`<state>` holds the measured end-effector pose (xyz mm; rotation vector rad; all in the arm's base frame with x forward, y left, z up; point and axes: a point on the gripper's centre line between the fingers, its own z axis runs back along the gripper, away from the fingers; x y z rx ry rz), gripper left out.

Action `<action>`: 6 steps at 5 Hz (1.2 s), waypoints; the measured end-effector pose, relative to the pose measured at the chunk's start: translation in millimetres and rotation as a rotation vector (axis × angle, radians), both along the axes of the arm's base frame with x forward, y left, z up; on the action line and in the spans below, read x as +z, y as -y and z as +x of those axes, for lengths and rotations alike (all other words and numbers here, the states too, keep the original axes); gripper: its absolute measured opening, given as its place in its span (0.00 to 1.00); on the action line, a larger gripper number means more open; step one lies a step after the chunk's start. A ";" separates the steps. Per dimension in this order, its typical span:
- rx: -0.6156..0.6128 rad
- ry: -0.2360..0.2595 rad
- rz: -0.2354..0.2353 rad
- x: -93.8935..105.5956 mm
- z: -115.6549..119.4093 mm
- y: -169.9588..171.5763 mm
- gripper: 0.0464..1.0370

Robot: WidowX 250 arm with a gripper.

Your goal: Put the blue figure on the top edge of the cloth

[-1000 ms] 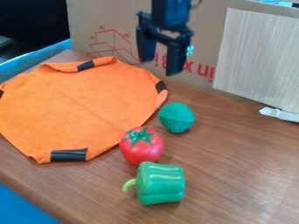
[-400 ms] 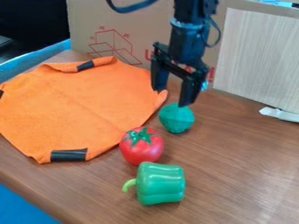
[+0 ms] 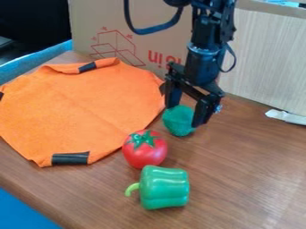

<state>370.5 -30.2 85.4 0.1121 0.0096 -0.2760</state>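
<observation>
You have the pincer (image 3: pixel 186 115) low over the blue-green ball (image 3: pixel 178 123), its 2 fingers apart, 1 toward the ball's left side and 1 toward its right. Whether either finger touches it, you cannot tell from this angle. Ball position: on the worktop (image 3: pixel 245 174), just right of the orange cloth (image 3: pixel 78 107), not on it. The cloth lies spread at left, with 4 dark patches along its border; its top edge is at the far side.

Nearer you than the ball: 1 red tomato (image 3: pixel 144 156), beside the cloth's near right edge, then 1 green pepper (image 3: pixel 165 188) lying with its stem to the left. Far side: a cardboard box (image 3: pixel 90 18) and, at right, a wood-grain panel (image 3: pixel 269 62).
</observation>
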 end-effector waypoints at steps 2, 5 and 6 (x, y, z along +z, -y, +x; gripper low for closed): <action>0.021 -0.047 0.064 -23.6 8.1 -4.9 0.89; 0.015 -0.047 0.064 -16.1 13.5 -5.4 0.78; 0.116 -0.022 0.016 1.4 40.6 -27.3 0.78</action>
